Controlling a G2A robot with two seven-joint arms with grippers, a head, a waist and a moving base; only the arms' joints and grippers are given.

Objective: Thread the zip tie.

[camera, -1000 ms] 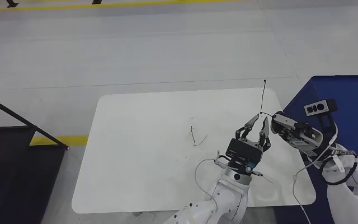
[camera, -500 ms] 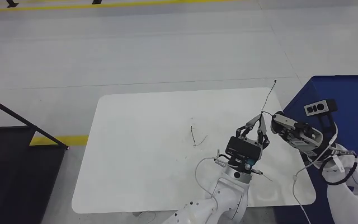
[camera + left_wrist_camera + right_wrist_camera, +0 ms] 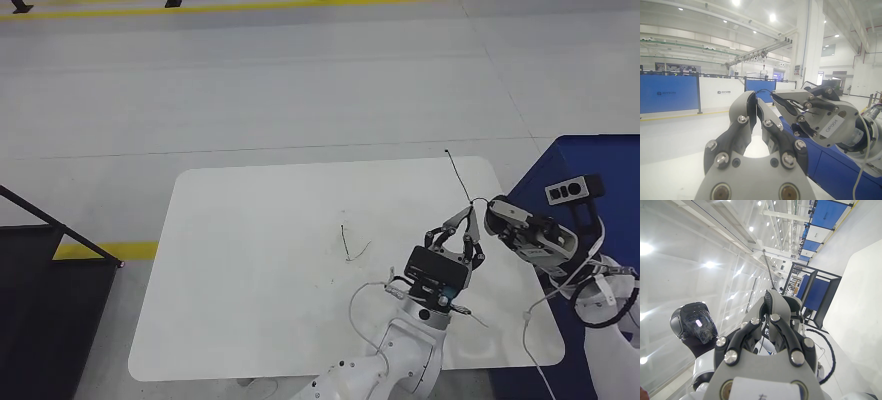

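Since R end effector [image 3: 767, 294] pinches zip tie [image 3: 768, 272] w/ length jutting free, L end effector [image 3: 755, 96], closed up, sits just beside, prob. lining up threading.

Being lit brightly and evenly from overhead, leaving the white table [image 3: 250, 260] nearly shadowless; flaring into starbursts around the ceiling lamps [image 3: 710, 264] in the right wrist view; bowing straight beams [image 3: 715, 11] near wrist-view edges.
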